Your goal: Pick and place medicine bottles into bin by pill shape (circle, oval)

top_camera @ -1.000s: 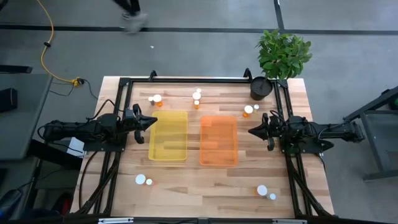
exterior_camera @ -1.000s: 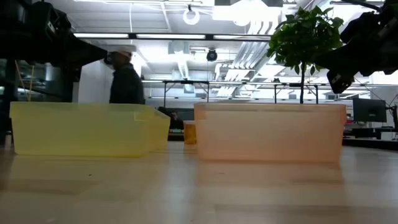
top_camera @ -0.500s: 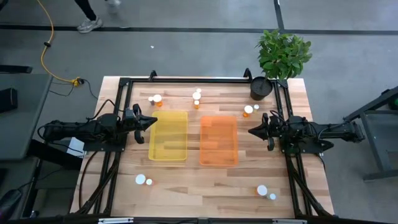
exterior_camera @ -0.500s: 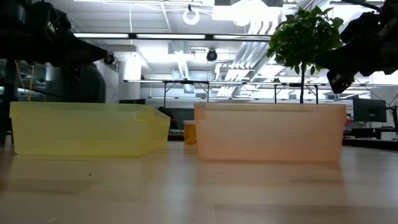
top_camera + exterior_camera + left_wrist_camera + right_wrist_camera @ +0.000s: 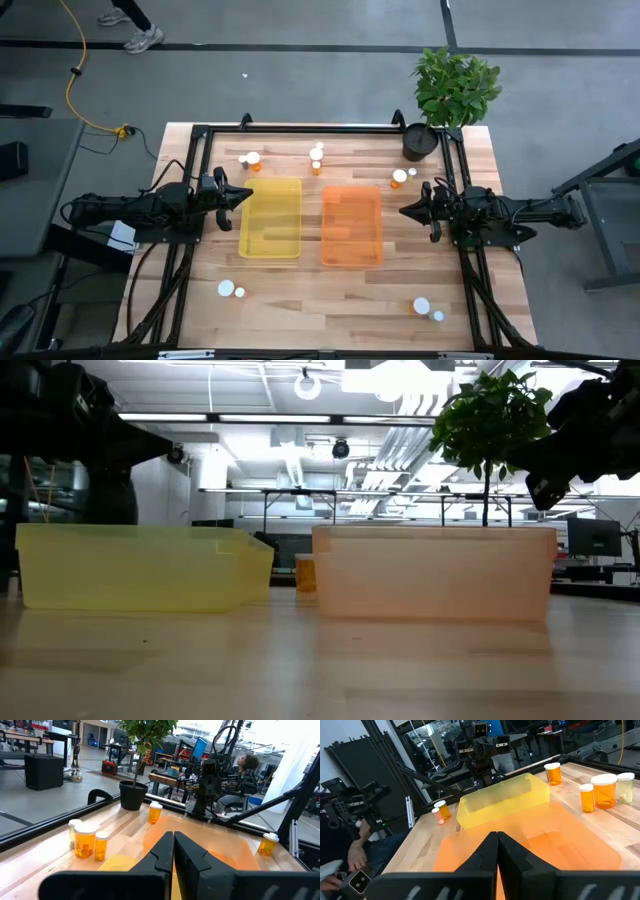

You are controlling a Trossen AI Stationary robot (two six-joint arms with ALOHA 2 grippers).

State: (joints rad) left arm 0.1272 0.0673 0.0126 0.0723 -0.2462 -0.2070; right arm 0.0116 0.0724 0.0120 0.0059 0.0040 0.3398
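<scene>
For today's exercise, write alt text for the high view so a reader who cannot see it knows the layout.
Seen from above, a yellow tray and an orange tray sit side by side mid-table, between the left gripper and right gripper, both shut. Small orange medicine bottles stand scattered around the trays, and a potted plant occupies one far corner.

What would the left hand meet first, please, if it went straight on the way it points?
Probably nothing at once: the left hand, shut, points across above the yellow bin toward the orange bin and right hand; height unclear.
</scene>
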